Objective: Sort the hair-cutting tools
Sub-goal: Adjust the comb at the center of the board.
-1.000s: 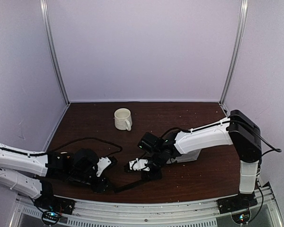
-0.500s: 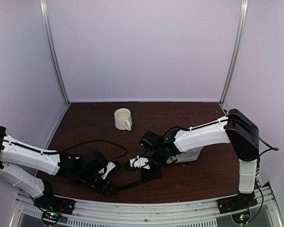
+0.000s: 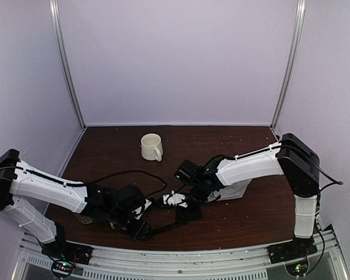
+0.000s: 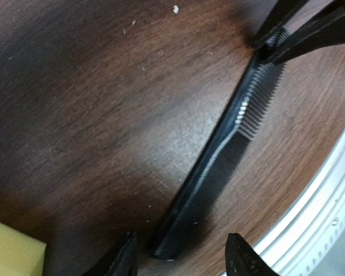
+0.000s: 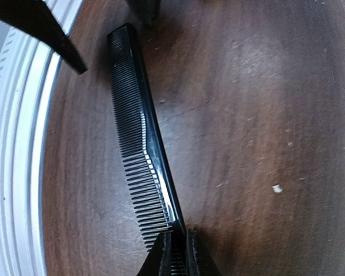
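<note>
Looking through the left wrist camera, you are seeing the comb (image 4: 218, 155) lying as a long diagonal on the table (image 3: 233, 143), close to its near edge. Its long axis is running from your left gripper (image 4: 185, 260) at one end to your right gripper (image 5: 177, 253) at the other.

The right jaws are pinching the coarse-toothed tip, closed to a narrow slit on the comb. The left jaws are standing apart and gripping nothing. The fine-toothed end is sitting just inside the gap between the left fingers (image 4: 126, 261), nearer the finger on the sponge side, with the axis pointing away from the wrist.

So the comb is lying lengthwise to the left jaws, not across them. In my judgement, a closure there is going to need that end centred in the gap first.

Whether the comb is resting flat or tipped slightly off the wood, I cannot tell.

Your left arm is lying low and long across the front of the table from the left. Your right arm is standing tall at its base on the right, its forearm sloping down toward the middle. A yellow sponge (image 4: 11, 253) is sitting just beside the left fingers.
</note>
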You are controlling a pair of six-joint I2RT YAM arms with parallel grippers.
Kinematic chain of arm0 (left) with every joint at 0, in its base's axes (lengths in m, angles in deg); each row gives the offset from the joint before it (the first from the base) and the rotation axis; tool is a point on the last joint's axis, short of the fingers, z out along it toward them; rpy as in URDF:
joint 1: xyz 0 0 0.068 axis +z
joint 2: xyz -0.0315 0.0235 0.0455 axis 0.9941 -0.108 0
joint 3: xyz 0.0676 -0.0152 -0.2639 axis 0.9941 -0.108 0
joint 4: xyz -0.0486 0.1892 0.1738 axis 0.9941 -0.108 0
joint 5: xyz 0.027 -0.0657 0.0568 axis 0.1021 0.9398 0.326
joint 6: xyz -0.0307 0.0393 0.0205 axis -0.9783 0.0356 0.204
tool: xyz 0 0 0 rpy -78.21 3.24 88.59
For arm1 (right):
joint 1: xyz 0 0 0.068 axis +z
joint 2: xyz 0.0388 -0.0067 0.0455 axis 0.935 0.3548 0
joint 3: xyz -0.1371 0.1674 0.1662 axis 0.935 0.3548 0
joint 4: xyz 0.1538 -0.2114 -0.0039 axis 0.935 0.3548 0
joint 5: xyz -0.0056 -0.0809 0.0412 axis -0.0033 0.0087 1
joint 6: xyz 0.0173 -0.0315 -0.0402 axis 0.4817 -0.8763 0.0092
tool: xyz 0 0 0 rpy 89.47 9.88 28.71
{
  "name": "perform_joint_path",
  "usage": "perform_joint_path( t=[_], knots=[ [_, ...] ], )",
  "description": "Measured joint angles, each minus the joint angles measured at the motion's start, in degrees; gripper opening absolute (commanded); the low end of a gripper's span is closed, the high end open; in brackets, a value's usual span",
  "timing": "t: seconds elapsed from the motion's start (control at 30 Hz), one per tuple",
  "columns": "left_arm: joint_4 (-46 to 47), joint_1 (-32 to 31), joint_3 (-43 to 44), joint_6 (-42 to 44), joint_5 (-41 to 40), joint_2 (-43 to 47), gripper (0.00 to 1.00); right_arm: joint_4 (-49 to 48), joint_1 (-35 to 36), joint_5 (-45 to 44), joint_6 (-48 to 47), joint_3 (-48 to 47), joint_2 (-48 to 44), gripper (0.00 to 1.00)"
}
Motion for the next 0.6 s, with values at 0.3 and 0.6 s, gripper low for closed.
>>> perform_joint_path(
  t=[0.3, 0.6],
  knots=[
    [-6.5, -6.1, 3.4, 1.9, -13.2, -2.0, 0.56, 1.3, -0.4, 3.5, -1.3, 0.8, -0.2, 0.11],
    [-8.8, -16.0, 1.9, 7.5, -20.6, 5.0, 0.54, 0.6, -1.4, 8.8, 0.2, 1.6, 0.6, 0.12]
  ],
)
